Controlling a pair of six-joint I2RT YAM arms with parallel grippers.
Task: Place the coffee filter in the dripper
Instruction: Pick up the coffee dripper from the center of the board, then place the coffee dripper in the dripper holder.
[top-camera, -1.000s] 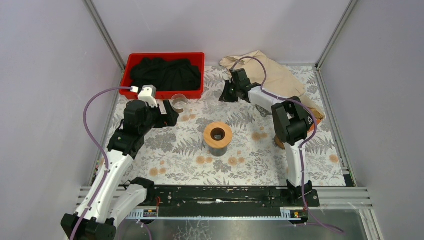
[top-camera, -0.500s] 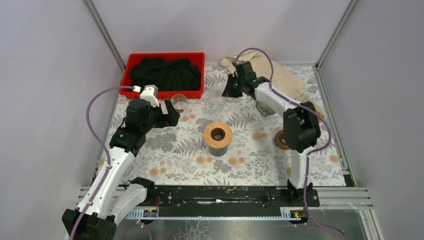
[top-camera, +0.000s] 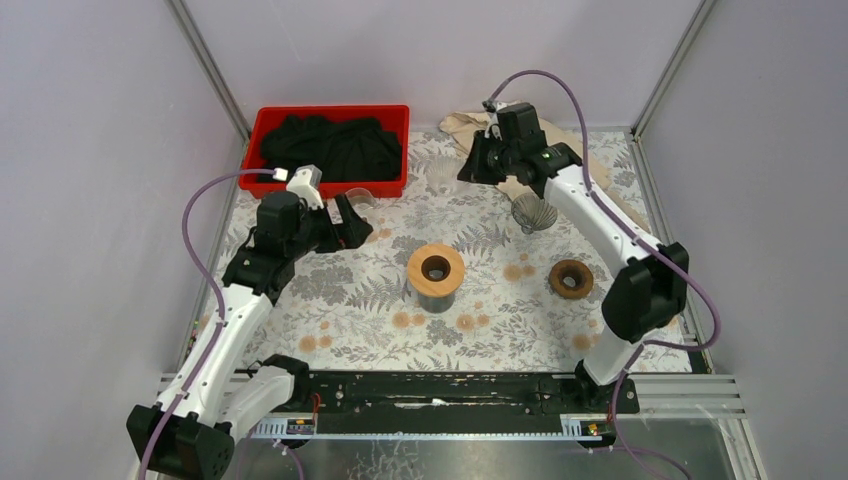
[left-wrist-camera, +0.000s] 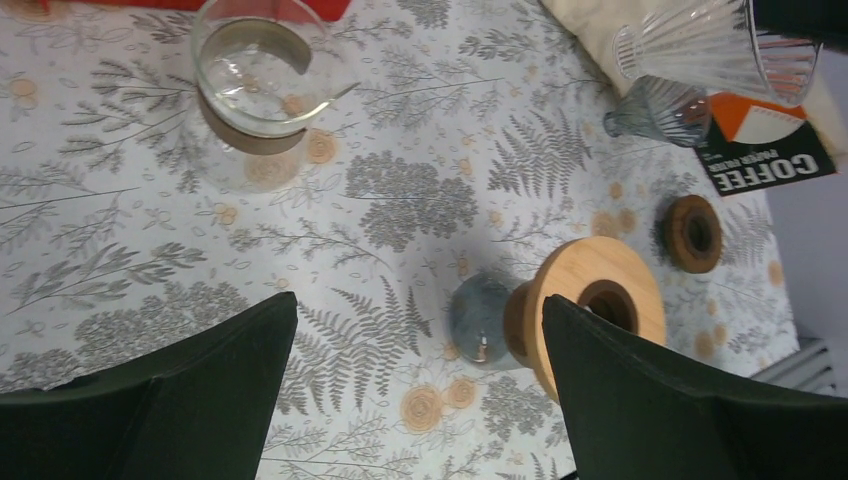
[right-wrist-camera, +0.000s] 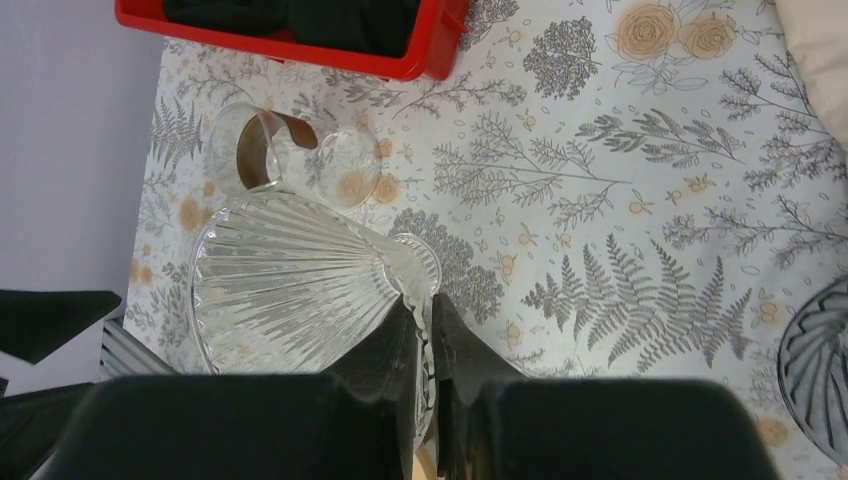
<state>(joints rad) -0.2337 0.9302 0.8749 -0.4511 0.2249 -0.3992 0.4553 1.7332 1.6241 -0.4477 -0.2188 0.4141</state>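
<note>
My right gripper (right-wrist-camera: 428, 340) is shut on the wide rim of a clear ribbed glass dripper (right-wrist-camera: 290, 290), which hangs roughly upright above the table's far middle (top-camera: 442, 176). The left wrist view shows the dripper (left-wrist-camera: 690, 40) at its top right. No loose coffee filter shows; a black and orange packet printed COFFEE (left-wrist-camera: 765, 150) lies on the beige cloth. My left gripper (left-wrist-camera: 420, 390) is open and holds nothing, and in the top view it (top-camera: 350, 222) hovers left of centre.
A glass carafe with a wooden collar (top-camera: 435, 270) stands mid-table. A wooden ring (top-camera: 572, 279) lies to its right, a second greyish ribbed cone (top-camera: 533, 212) behind. A glass cup (top-camera: 358, 203) sits before the red bin (top-camera: 396, 186) of black cloth. Beige cloth (top-camera: 572, 152) covers the back right.
My right arm has swung up and toward the back, carrying the dripper higher and uncovering the wooden ring. My left gripper has edged slightly right and stays open.
</note>
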